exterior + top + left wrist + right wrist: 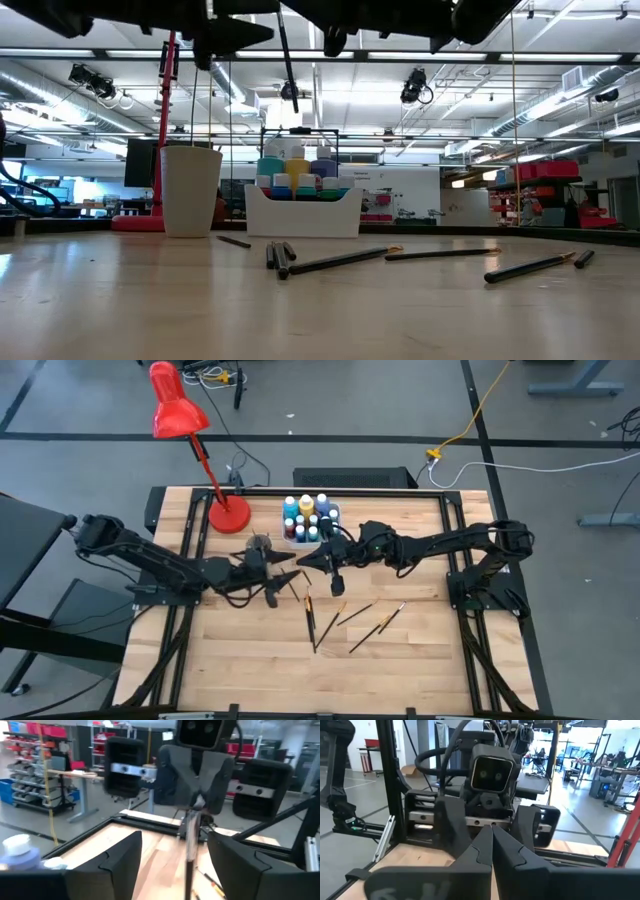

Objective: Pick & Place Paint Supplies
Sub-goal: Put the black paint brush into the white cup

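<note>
My right gripper [322, 557] reaches in from the table's right, above the middle of the table, shut on a thin dark paintbrush [190, 851]. My left gripper [174, 838] faces it from the left, open. Its fingers stand on either side of the hanging brush and do not touch it. A white caddy [302, 212] of small paint bottles [306, 517] stands at the far middle, with a white cup [190, 190] to its left. Several more brushes [345, 622] lie flat on the wood nearer the front. My right gripper pinches the paintbrush between its two shut fingers near the brush's upper end [195, 809]. The fingers come in level from the table's right and lie across the brush. The brush hangs nearly upright below them [288, 62], clear of the table.
A red desk lamp [180, 415] stands on its round base [229, 515] at the far left, beside the cup. The loose brushes [340, 260] lie spread across the middle and front right of the wood. A black frame [455, 560] borders the table.
</note>
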You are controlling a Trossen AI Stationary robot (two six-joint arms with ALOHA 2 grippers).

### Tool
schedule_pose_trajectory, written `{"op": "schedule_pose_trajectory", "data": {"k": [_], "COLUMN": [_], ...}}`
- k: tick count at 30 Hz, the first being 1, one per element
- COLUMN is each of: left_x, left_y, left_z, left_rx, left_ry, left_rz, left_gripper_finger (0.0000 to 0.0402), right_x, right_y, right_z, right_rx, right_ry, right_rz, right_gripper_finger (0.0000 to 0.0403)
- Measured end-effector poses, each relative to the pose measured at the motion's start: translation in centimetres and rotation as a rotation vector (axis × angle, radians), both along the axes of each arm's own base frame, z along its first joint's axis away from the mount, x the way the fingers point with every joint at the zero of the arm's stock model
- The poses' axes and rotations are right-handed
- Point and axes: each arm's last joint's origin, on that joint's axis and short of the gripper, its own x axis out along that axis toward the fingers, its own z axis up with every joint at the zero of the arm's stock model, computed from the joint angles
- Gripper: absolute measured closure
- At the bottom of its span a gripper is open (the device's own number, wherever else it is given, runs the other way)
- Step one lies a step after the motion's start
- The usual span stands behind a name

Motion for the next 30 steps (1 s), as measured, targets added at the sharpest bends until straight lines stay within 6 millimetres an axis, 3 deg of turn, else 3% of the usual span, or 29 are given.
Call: {"op": "schedule_pose_trajectory", "data": {"k": [9, 15, 23, 30], "left_x": [2.1, 2.1, 2.1, 2.1], "left_y": [0.2, 0.2, 0.3, 0.3], "left_z": [0.1, 0.1, 0.0, -0.8], "left_rx": [0.006, 0.008, -0.018, -0.074], "left_ry": [0.022, 0.029, 0.033, 0.083], "left_rz": [0.024, 0.024, 0.04, 0.069], "left_gripper_finger": [0.0168, 0.0232, 0.0376, 0.0367], "right_x": [0.0, 0.0, 0.0, 0.0], "right_y": [0.1, 0.1, 0.0, -0.1], "right_z": [0.1, 0.0, -0.1, -0.8], "right_rx": [-0.001, -0.007, 0.003, 0.021], "right_ry": [-0.005, -0.002, 0.009, 0.091], "right_rz": [0.003, 0.002, -0.009, -0.036], "right_gripper_finger": [0.0403, 0.0403, 0.0385, 0.0345]}}
